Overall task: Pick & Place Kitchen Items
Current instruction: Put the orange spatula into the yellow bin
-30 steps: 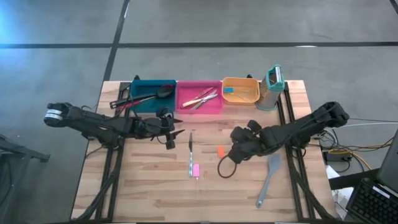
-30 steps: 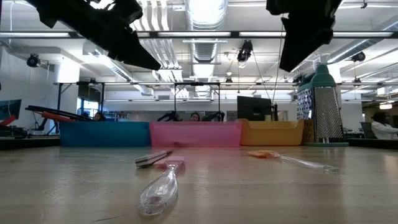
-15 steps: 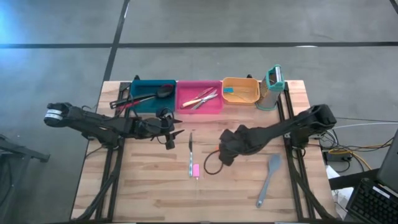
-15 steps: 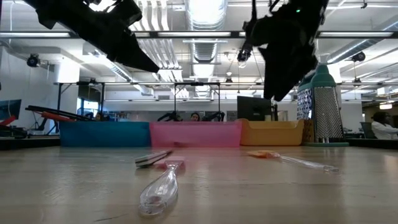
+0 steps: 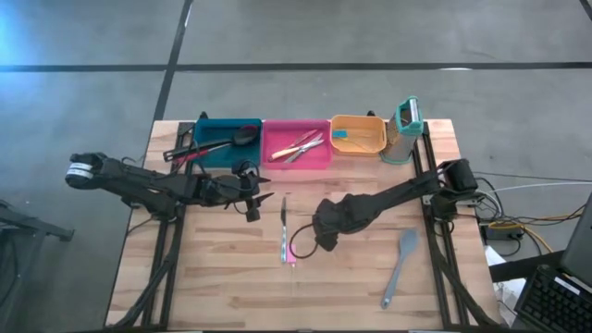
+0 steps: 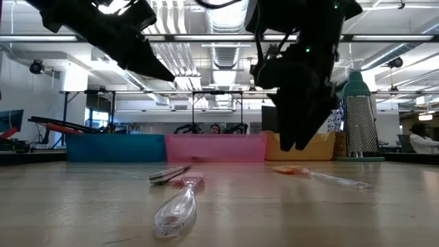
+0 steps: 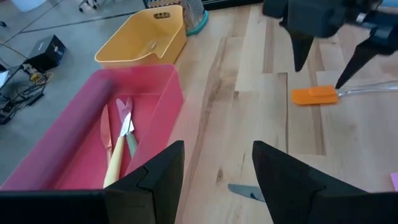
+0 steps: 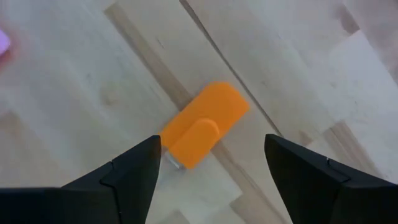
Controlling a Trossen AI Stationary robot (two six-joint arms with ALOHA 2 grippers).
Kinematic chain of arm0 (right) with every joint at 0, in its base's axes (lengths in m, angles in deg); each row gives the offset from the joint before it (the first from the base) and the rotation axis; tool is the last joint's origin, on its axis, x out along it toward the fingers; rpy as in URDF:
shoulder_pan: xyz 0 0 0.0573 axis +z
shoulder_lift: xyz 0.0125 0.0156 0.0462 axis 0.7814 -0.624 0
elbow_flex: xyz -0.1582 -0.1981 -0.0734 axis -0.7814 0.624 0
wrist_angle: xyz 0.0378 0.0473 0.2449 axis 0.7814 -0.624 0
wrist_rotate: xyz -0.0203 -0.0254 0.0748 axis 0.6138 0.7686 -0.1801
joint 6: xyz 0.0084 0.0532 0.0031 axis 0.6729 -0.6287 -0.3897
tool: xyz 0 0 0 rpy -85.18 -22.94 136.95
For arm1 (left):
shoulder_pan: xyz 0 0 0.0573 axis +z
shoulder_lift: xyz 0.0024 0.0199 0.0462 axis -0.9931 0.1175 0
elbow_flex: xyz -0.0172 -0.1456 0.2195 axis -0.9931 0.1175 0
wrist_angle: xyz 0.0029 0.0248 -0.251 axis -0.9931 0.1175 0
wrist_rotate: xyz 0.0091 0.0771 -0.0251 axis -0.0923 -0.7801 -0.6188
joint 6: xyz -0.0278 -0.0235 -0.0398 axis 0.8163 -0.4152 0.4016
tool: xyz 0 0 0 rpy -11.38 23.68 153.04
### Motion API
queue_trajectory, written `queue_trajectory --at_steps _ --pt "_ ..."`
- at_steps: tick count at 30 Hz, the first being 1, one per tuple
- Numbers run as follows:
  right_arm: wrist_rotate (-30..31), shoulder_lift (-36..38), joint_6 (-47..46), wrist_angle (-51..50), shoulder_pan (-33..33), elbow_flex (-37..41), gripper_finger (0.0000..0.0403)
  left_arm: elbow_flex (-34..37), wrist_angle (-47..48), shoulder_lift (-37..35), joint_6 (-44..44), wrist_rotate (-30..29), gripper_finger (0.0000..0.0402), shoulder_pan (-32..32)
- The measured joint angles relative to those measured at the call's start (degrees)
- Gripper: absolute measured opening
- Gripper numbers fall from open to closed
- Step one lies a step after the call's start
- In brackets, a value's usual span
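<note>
— What has moved?

— My right arm. A second ago my right gripper (image 8: pixel 211 165) hung nearer the right edge of the wooden table (image 5: pixel 213 287); now it has swung toward the middle, its fingers spread wide, empty, straddling the small orange-headed utensil with a clear handle (image 8: pixel 202 132) that lies flat on the boards.

— And the left?

— My left gripper (image 7: pixel 217 171) hovers unchanged before the pink square bin (image 7: pixel 163 82), parted, holding nothing.

— Meaning?

— I judge the orange piece is my next pick: lower, close, then carry it to a bin.
</note>
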Motion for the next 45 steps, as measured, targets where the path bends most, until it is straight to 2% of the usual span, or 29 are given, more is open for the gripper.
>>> queue_trajectory --at_steps 16,20,26,29,30,32,37,45 --pt "-1.2 -7.4 -2.3 4.7 -1.1 -0.2 0.0231 0.0 0.6 0.0 0.0 0.0 0.0195 0.2" --pt "-1.4 -6.8 -2.1 5.0 -1.1 -0.2 0.0183 0.0 0.7 0.0 0.0 0.0 0.0195 0.2" --pt "-1.9 -5.3 0.1 4.5 -1.2 0.1 0.0067 0.0 0.7 0.0 0.1 0.0 0.0195 0.2" --pt "-2.9 -4.6 1.5 3.8 -1.3 0.1 0.006 0.0 0.7 0.0 0.1 0.0 0.0195 0.2" --pt "-3.6 -4.3 1.8 3.9 -1.5 0.1 0.0036 0.0 0.7 0.0 0.1 0.0 0.0195 0.3" --pt "-4.7 -2.9 2.7 3.0 -1.5 0.1 0.0015 0.0 0.7 0.0 0.1 0.0 0.0195 0.3" --pt "-4.1 1.6 4.6 -1.8 -2.1 -0.7 0.0012 0.0 0.6 0.0 0.1 0.0 0.0195 0.3" --pt "4.2 13.4 10.4 -7.2 -5.3 -0.9 0.0012 0.0 0.6 0.0 0.2 0.0 0.0195 0.4"
